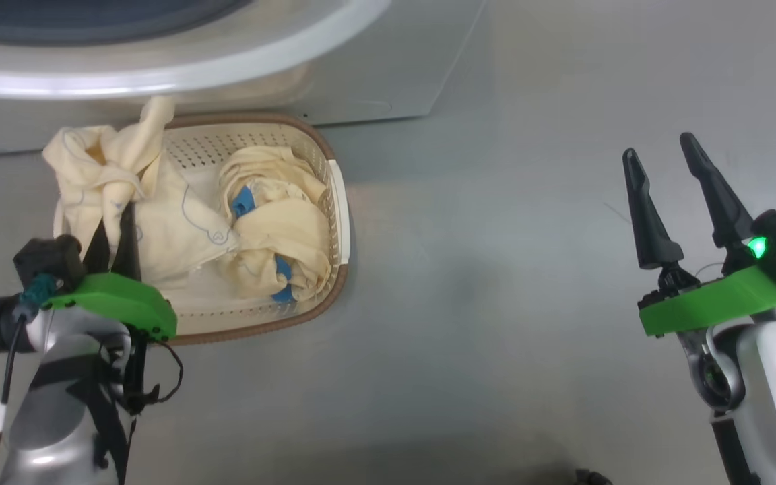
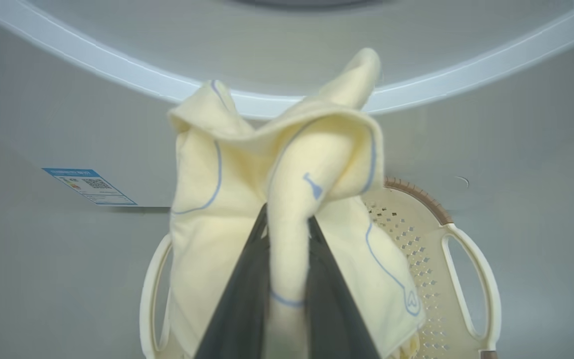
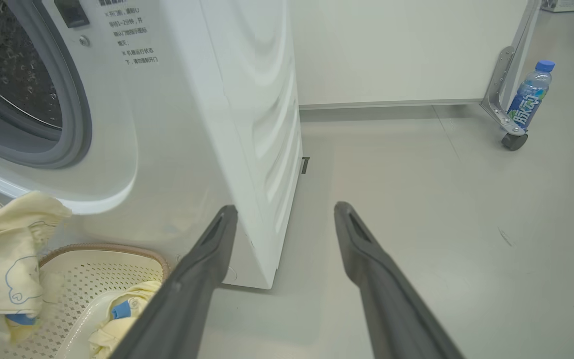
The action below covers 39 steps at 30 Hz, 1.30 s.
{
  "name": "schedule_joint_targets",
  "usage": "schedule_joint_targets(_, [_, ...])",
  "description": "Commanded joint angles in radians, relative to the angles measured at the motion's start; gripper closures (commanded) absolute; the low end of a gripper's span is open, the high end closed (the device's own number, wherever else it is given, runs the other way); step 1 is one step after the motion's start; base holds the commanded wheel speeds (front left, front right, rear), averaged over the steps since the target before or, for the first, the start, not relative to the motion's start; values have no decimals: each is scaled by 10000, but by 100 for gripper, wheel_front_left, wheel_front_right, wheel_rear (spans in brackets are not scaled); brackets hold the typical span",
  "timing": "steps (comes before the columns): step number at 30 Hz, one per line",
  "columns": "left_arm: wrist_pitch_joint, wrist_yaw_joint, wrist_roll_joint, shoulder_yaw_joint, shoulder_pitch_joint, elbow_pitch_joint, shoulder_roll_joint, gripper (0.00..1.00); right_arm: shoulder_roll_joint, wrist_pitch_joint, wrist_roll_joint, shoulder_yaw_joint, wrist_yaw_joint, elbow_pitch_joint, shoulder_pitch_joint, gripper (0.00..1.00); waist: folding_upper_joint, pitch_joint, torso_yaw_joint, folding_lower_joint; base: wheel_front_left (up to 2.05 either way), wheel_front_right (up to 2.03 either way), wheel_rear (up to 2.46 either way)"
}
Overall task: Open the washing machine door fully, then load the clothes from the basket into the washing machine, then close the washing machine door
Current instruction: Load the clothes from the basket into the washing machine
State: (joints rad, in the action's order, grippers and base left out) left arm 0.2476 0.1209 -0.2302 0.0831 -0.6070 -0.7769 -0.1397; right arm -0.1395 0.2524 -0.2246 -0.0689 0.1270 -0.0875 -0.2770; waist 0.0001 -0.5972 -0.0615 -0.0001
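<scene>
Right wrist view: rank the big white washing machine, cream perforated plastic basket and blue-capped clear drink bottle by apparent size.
1. White washing machine.
2. Cream perforated basket, partly cut off.
3. Blue-capped bottle, though it stands farthest off, so real size is unsure.

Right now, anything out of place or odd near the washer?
Only a drinks bottle standing on the floor by a caster, away from the washer: not laundry. Otherwise normal: left gripper shut on a garment over the basket.
</scene>
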Motion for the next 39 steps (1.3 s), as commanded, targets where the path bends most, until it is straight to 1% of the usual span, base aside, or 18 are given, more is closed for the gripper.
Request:
schedule_joint_targets(1, [140,-110,-36,-419,511,776,-263,100,-176,93,-75,-196,37,200,334,0,-1,754,82,1,0,0,0])
schedule_joint_targets(7, [140,-239,-4,-718,1785,2559,-99,100,-193,94,-108,-314,37,-4,786,0,-1,1799,167,1,0,0,0])
schedule_joint_targets(14, [141,-496,120,-938,3158,4703,79,100,-217,94,-91,-346,37,-95,1385,0,-1,2925,252,1,0,0,0])
schedule_joint_targets(15, [141,-496,120,-938,3158,4703,79,100,-217,94,-91,-346,37,-95,1385,0,-1,2925,252,1,0,0,0])
schedule_joint_targets(20, [141,-687,215,-1091,3943,5962,101,100,-229,94,-66,-340,37,-58,1724,0,-1,3536,280,1,0,0,0])
schedule_joint_targets(27, [118,-929,241,-1228,4872,6984,38,100,-182,94,-6,-423,37,-15,2171,0,-1,4309,332,1,0,0,0])
schedule_joint_targets(32, [14,-1052,218,-1319,5435,7574,-36,100,-127,94,-1,-428,37,50,2449,0,-1,4638,373,1,0,0,0])
schedule_joint_targets(39, [-60,-1216,197,-1404,6120,7921,-77,100,-108,94,106,-362,37,120,2713,0,-1,4932,395,1,0,0,0])
